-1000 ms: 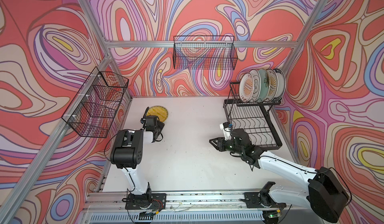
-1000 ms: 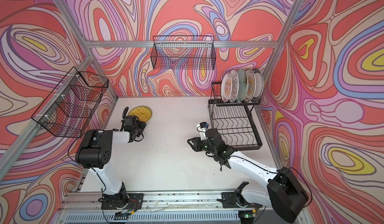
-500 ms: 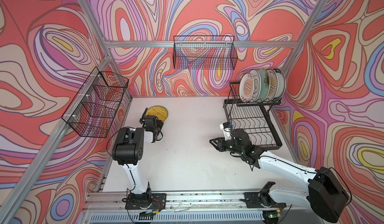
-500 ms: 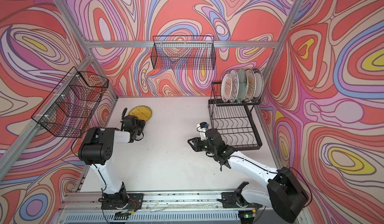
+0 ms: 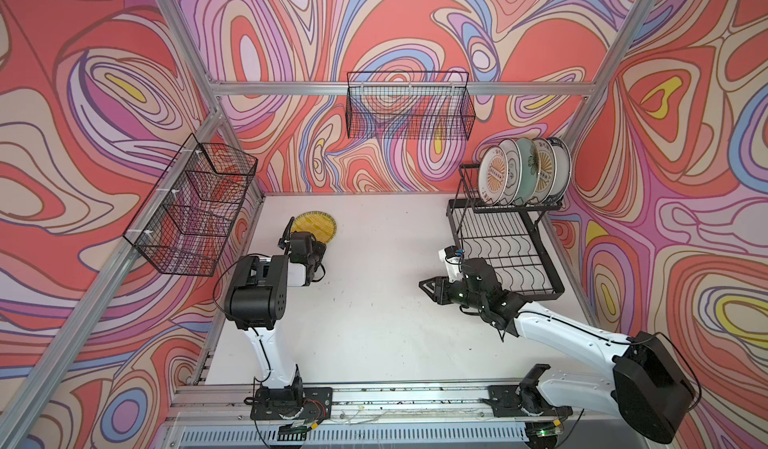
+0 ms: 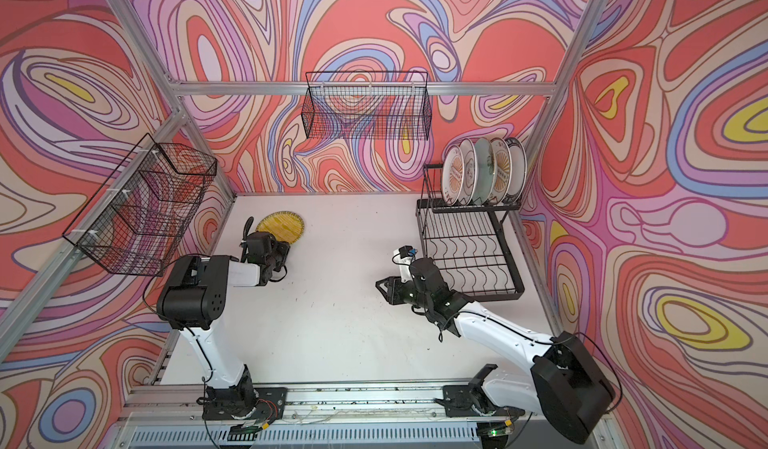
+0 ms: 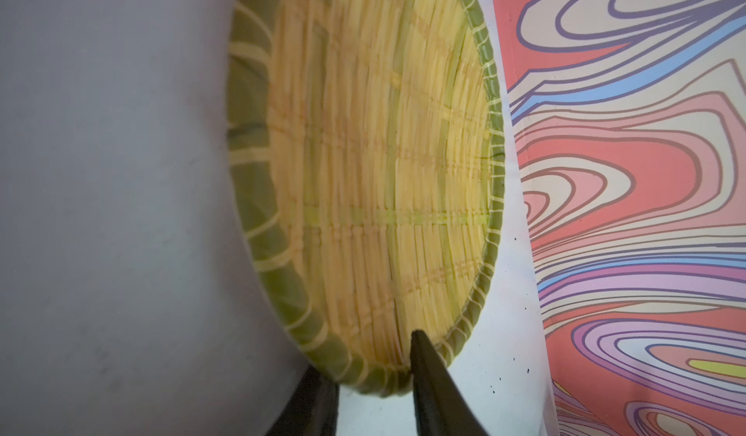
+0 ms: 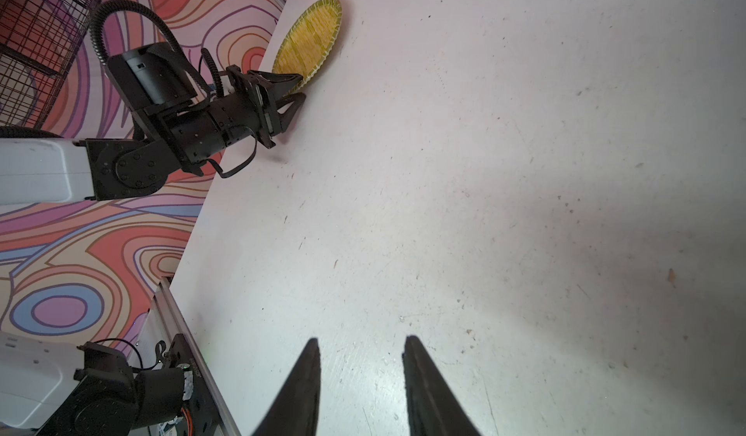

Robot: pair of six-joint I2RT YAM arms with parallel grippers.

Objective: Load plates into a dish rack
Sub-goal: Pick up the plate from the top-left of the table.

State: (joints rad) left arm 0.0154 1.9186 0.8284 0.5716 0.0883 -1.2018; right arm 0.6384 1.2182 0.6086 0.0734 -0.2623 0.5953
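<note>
Yellow striped plate point(image 5: 313, 226): lies on the table point(image 5: 374, 314), in its far left corner.
My left gripper point(image 8: 299, 86): jaws straddle that plate's near rim, one finger over it, one outside. Whether they pinch it I cannot tell.
My right gripper point(image 5: 429, 289): jaws spread, nothing between them, just beside the rack's lower tier.
Dish rack point(image 5: 505, 255): far right, with five plates point(image 5: 523, 172) upright on its upper tier.

A robotics lab cell is indicated by swirl-printed panels point(image 5: 395, 31) on aluminium framing point(image 5: 332, 88) beyond the left gripper point(image 8: 302, 86) and a mounting rail point(image 5: 415, 392) behind it.
</note>
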